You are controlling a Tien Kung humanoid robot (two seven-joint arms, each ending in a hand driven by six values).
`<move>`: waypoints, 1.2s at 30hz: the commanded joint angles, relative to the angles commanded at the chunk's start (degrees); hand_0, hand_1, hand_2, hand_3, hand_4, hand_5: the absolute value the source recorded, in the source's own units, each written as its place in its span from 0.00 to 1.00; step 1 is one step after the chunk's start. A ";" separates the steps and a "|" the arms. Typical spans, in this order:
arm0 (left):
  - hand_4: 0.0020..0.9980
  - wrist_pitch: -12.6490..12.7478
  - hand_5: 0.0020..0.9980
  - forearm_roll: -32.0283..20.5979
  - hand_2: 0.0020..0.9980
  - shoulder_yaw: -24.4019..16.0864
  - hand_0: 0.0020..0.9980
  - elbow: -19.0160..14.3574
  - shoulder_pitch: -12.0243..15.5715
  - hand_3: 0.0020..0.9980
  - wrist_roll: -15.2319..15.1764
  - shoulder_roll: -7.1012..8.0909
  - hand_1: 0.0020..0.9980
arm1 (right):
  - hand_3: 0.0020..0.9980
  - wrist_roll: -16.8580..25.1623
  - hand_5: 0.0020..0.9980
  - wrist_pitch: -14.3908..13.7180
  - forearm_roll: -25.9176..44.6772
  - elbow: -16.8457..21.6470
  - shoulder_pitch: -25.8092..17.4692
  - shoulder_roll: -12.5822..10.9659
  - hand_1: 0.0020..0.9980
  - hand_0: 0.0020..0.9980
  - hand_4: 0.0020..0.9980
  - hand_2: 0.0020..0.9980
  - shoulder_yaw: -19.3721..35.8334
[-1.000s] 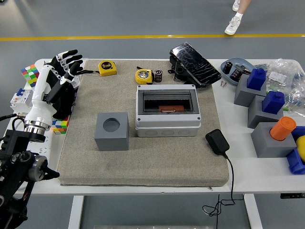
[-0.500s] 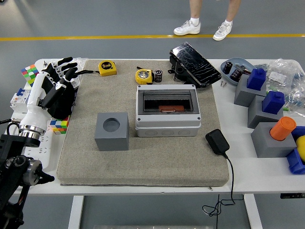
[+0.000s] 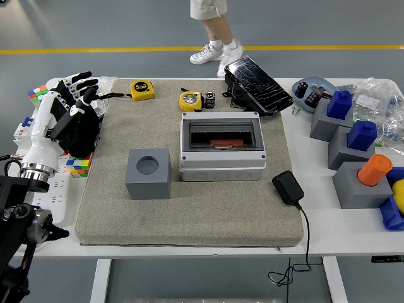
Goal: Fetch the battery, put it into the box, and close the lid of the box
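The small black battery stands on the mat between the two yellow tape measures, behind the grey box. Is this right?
Not quite. In the head view the battery stands right of both yellow tape measures, next to the nearer one, not between them. It is on the mat, behind the grey box.

The box (image 3: 222, 146) sits lid-shut mid-mat; the battery (image 3: 209, 100) stands behind it, the left hand (image 3: 68, 108) spread well left.
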 joint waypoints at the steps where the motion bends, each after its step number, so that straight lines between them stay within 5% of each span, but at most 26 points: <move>1: 1.00 -0.22 0.55 0.13 0.72 0.08 0.64 0.04 -0.04 0.73 0.32 -0.02 0.74 | 0.58 -0.01 0.58 0.01 0.01 0.00 0.02 0.01 0.66 0.64 0.97 0.67 -0.01; 36: 1.00 -1.27 0.55 1.88 0.73 0.30 0.64 -0.94 -0.61 0.73 1.33 0.23 0.74 | 0.58 -0.09 0.58 0.09 -0.86 0.00 0.27 -0.23 0.66 0.64 0.97 0.67 0.40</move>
